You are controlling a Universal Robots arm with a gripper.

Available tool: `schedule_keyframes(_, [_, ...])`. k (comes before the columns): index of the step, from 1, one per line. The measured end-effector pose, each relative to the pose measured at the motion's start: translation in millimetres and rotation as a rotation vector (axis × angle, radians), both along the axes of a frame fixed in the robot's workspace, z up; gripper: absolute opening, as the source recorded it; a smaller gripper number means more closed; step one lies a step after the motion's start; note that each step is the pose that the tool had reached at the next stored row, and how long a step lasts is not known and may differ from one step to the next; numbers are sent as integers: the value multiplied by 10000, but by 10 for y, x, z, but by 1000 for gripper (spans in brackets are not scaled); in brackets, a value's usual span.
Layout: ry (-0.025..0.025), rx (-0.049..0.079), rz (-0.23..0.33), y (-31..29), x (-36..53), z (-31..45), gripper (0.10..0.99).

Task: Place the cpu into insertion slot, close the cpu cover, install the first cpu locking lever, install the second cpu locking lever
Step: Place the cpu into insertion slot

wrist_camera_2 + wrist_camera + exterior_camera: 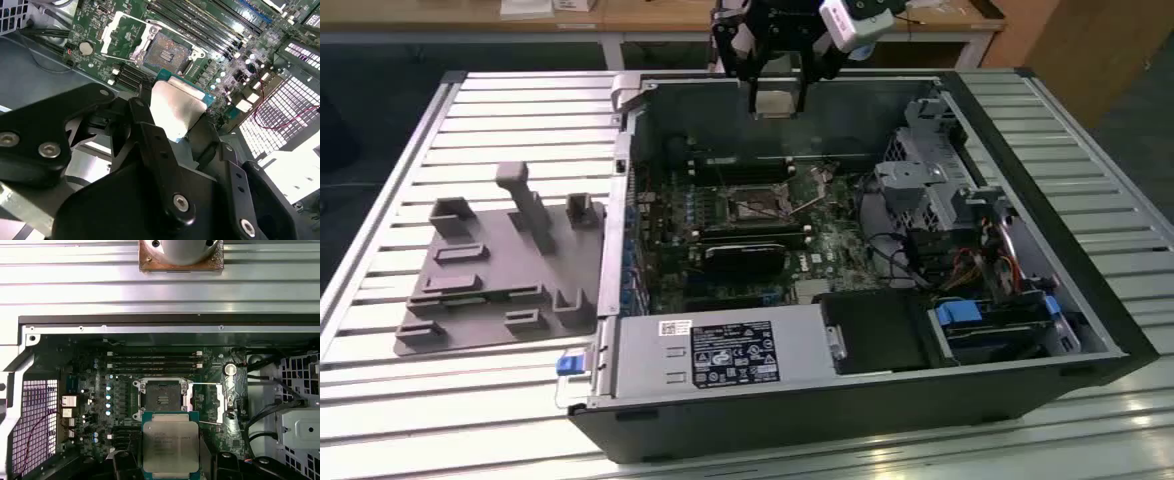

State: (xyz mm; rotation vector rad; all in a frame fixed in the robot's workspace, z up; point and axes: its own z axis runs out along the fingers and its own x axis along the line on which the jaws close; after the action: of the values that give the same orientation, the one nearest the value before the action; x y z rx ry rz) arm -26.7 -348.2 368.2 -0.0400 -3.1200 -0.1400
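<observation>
So the gripper [774, 90] is clamped wide on the cpu [170, 445], with its fingers [141, 111] pinching two opposite edges and the silver lid facing up toward the palm. It's hanging up in the air over the open computer case [630, 110], nothing else touching the chip. Straight down past the fingertips is the insertion slot [162, 400], open with its dark centre exposed, and the cpu cover [227, 402] looks flipped up off to one side of it, away from the chip. Around that there's just green motherboard [90, 20] and the long memory slots [150, 360] farther out. Handling-wise, I'd guess this thing is light, stiff and thin, with a slick metal top and a delicate underside, so edge-only grip like this seems right. Any tilt or sliding looks risky for the socket contacts.
</observation>
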Motion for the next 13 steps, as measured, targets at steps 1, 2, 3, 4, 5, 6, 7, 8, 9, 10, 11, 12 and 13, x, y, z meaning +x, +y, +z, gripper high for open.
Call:
schedule_keyframes(1, [0,0,0,0,0,0,541])
schedule_keyframes(2, [0,0,0,0,0,0,541])
schedule_keyframes(3, [0,1,0,0,0,0,541])
schedule_keyframes(4, [0,0,0,0,0,0,541])
schedule_keyframes(5, [0,0,0,0,0,0,541])
schedule_keyframes(6, [0,1,0,0,0,0,541])
schedule_keyframes(7, [0,0,0,0,0,0,541])
schedule_keyframes(8, [0,1,0,0,0,0,541])
schedule_keyframes(9, [0,1,0,0,0,0,541])
schedule_keyframes(10, [0,0,0,0,0,0,541])
schedule_keyframes(11, [0,-1,0,0,0,0,541])
schedule_keyframes(12, [0,-1,0,0,0,-1,541])
schedule_keyframes(13, [0,0,0,1,0,-5,541])
